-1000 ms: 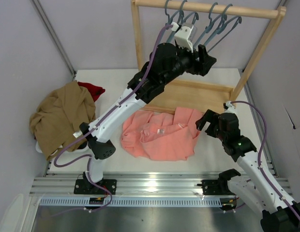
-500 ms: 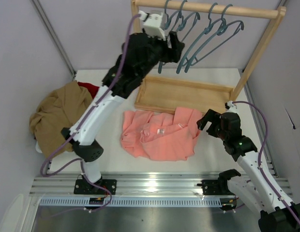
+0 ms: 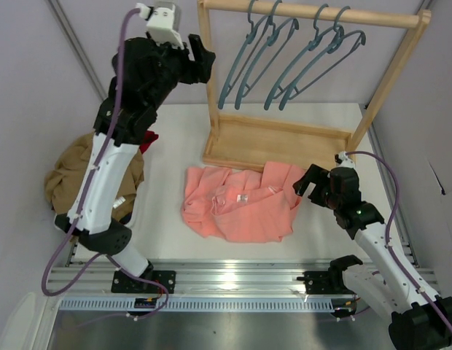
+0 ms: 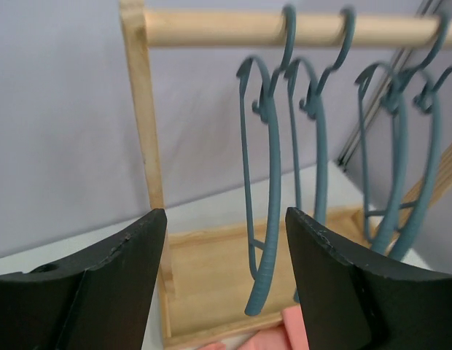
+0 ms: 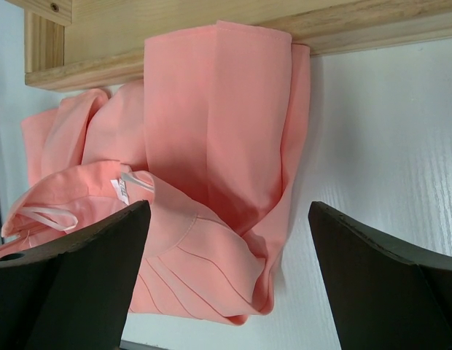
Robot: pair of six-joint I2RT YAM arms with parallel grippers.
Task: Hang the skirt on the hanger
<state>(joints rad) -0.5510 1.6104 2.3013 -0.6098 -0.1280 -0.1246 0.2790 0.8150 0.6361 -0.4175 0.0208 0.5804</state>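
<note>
Left pincer [image 3: 203, 60] has pulled out of the hanger row: a second ago it was in among the hooks, now it sits high and left of the rack post [image 3: 207, 87], fingers spread, holding nothing. It came away empty. All four are on the rail [image 3: 313, 12], with the leftmost hanger [image 3: 237, 62] dead ahead between the fingers in the left wrist view and the other three hangers [image 3: 306, 65] to its right. Looks like a missed or aborted grab, so the hanger pickup likely needs redoing. Right pincer [image 3: 310, 186] has barely moved: spread, hovering just over the skirt's right edge, not pinching it. Skirt [image 3: 240, 208] lies crumpled on the table [image 3: 175, 131], just near of the rack base [image 3: 284, 138], its far fold against the wood. Task still at step one.
</note>
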